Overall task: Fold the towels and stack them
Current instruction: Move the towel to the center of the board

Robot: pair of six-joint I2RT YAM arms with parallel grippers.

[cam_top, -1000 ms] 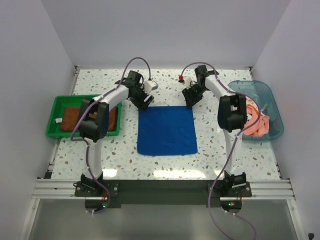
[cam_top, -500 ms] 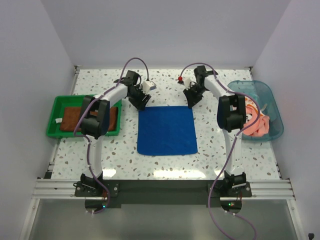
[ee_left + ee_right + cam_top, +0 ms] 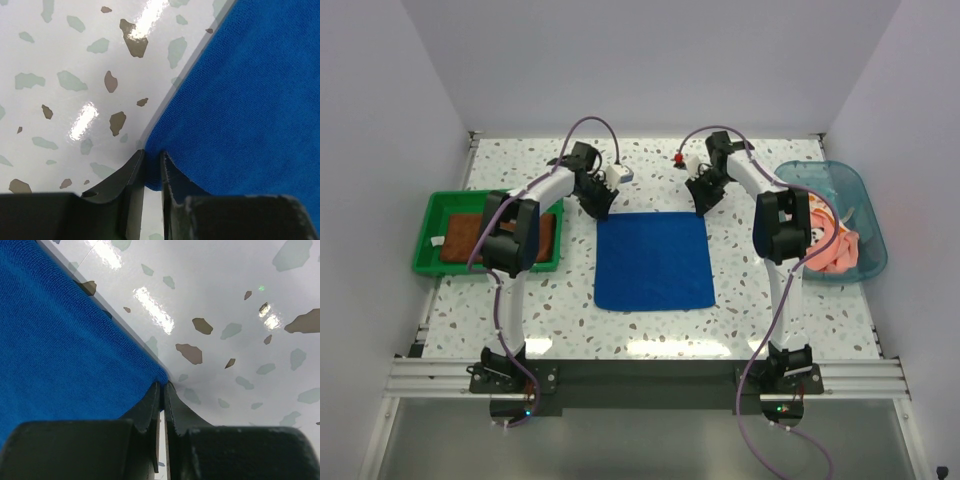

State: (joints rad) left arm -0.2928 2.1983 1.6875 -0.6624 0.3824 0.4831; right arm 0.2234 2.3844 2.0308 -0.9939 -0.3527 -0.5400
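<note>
The blue towel lies flat at the centre of the top view. We see the left gripper and the right gripper each pinching an upper corner, so the first fold is in hand. Next, we judge, both corners must rise together and travel to the lower edge.

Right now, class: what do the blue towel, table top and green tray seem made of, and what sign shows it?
The blue towel: soft terry-like cloth, matte; fine looped nap shows. The table top: hard, glossy, speckled terrazzo look, perhaps laminate; bright glare on it. The green tray: probably moulded plastic; even colour, raised rim.
</note>
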